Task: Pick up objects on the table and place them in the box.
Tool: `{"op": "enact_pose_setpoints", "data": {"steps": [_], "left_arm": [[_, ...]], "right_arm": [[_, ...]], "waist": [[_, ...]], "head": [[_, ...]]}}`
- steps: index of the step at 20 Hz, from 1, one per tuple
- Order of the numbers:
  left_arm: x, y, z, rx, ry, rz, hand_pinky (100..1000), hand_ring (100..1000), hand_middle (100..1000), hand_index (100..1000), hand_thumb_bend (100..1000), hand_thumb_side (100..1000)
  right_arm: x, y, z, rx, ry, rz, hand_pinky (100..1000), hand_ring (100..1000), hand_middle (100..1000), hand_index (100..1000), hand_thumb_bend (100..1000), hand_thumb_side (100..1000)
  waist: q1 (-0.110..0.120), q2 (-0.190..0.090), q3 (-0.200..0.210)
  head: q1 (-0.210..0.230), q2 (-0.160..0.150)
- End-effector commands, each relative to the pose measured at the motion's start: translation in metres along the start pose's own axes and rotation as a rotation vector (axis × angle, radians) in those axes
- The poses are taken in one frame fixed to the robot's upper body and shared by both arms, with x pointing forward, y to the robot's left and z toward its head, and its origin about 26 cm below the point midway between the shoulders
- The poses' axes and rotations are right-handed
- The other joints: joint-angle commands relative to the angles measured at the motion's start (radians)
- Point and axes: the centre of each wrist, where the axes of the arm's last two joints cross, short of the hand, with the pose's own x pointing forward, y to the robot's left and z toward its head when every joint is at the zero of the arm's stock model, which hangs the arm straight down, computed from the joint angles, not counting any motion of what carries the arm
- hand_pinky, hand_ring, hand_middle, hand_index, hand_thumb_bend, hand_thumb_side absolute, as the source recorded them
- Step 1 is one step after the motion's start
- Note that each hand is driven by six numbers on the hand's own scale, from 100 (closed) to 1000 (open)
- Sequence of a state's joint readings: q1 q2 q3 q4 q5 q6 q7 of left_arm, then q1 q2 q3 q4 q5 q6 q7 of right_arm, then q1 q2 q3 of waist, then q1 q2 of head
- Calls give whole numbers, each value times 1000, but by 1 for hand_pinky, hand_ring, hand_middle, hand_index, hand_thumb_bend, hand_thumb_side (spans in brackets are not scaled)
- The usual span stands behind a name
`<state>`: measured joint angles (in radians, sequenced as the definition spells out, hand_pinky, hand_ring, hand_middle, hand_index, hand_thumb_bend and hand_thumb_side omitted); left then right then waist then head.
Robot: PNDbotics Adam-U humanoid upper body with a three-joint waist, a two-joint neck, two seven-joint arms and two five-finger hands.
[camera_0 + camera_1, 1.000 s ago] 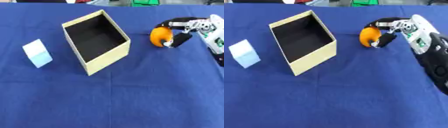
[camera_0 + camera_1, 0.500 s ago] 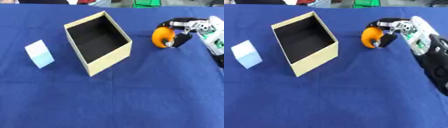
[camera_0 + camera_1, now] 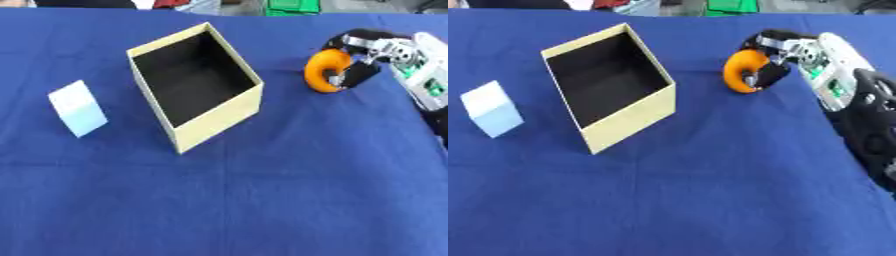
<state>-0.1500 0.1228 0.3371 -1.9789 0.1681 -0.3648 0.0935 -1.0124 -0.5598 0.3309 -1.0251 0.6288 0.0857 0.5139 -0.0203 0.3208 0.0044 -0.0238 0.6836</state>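
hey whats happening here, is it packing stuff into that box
The robot's right hand has its fingers curled round an orange object to the right of the open box. The box looks empty so far. A pale blue block sits on the blue tablecloth to the left of the box, untouched. The left hand is not in view.

The right hand (image 3: pixel 372 52) covers the orange object's (image 3: pixel 322 70) right side.

Bright even light, soft shadows, slight overall blur
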Motion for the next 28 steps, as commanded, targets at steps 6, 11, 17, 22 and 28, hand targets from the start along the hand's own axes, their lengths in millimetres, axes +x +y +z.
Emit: {"op": "enact_pose_setpoints", "data": {"steps": [6,11,17,22,28], "left_arm": [[6,-1,-7,-16,-33,1,722,552,527,740,324,976],[6,-1,-7,-16,-32,-1,723,553,526,739,327,979],[6,0,-6,-15,-31,-2,723,553,526,738,328,980],[6,-1,-6,-16,-29,1,723,554,527,739,326,979],[6,-2,-5,-18,-26,7,723,554,527,739,325,978]], "right_arm": [[10,-28,8,-125,4,12,850,931,641,760,100,100],[18,-40,11,-171,-2,34,850,926,642,754,100,100],[33,-55,14,-235,-17,82,850,920,648,744,100,100],[62,-70,14,-303,-73,131,845,906,652,740,100,100],[118,-81,9,-373,-183,199,840,896,655,739,100,100]], "waist": [[0,-23,-4],[-1,-25,-8],[-1,-26,-6],[0,-28,-1],[5,-32,12]], "head": [[-2,-11],[-1,-10],[-2,-5],[-5,-1],[-14,2]]}}
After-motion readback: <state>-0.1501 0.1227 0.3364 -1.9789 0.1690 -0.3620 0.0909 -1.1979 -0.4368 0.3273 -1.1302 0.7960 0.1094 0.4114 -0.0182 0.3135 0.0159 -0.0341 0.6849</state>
